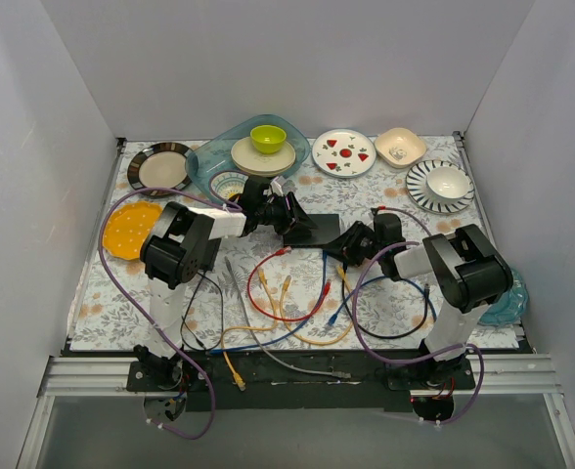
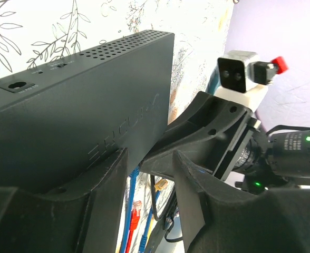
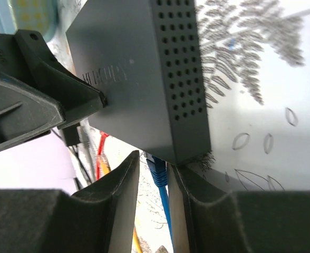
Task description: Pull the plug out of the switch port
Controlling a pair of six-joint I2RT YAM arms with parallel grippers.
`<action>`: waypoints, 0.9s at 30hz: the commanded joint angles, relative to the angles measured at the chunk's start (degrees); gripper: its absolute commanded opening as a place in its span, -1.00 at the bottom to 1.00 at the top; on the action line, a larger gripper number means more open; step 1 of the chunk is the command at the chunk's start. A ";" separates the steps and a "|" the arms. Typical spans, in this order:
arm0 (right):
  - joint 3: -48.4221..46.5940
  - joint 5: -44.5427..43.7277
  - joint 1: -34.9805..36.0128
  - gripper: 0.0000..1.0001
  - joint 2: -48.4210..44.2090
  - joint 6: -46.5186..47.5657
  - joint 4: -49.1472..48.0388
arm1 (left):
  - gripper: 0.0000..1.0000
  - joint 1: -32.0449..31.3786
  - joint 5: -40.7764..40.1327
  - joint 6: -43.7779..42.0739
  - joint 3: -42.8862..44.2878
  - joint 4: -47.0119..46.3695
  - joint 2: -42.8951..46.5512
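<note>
While the left claw (image 2: 149, 203) braces the switch (image 1: 305, 231) mid-counter, its fingers apparently pinching one end of the box, the right claw (image 3: 154, 179) is narrowed around the blue plug (image 3: 156, 167) at the socket edge, seemingly so the box stays put for the pull. Only the right wrist view shows that plug between the fingers; overhead, its cable shows just below the right claw's fingertips.

Plain white walls (image 1: 268, 59) enclose a table (image 1: 102, 293) covered in a leaf-patterned cloth, evenly lit
</note>
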State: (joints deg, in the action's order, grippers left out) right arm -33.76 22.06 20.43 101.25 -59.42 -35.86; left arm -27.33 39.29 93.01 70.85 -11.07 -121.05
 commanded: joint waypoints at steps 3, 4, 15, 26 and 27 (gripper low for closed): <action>4.32 0.70 -1.44 -0.29 3.60 -8.51 -10.02 | -0.19 0.70 -4.31 -1.87 -2.65 6.15 0.29; 4.14 0.79 -1.44 -0.30 3.86 -8.87 -10.02 | -0.20 0.70 -4.31 -1.96 -2.65 6.15 0.29; 4.05 1.66 -1.44 -0.66 7.29 -13.62 -14.68 | -0.21 0.26 -4.83 -4.24 -2.91 7.38 0.82; 6.60 5.97 -1.00 -0.97 9.04 -9.58 -15.82 | -0.24 0.09 -4.13 -1.88 -3.61 5.62 0.21; 6.86 7.45 -0.91 -0.97 9.66 -9.75 -16.61 | -0.24 0.09 -4.22 -1.61 -3.70 5.19 -0.06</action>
State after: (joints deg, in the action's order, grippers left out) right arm -29.19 25.78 18.96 107.72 -70.70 -52.95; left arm -27.27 39.16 92.09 69.82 -11.07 -120.31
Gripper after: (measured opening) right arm 0.186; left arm 0.382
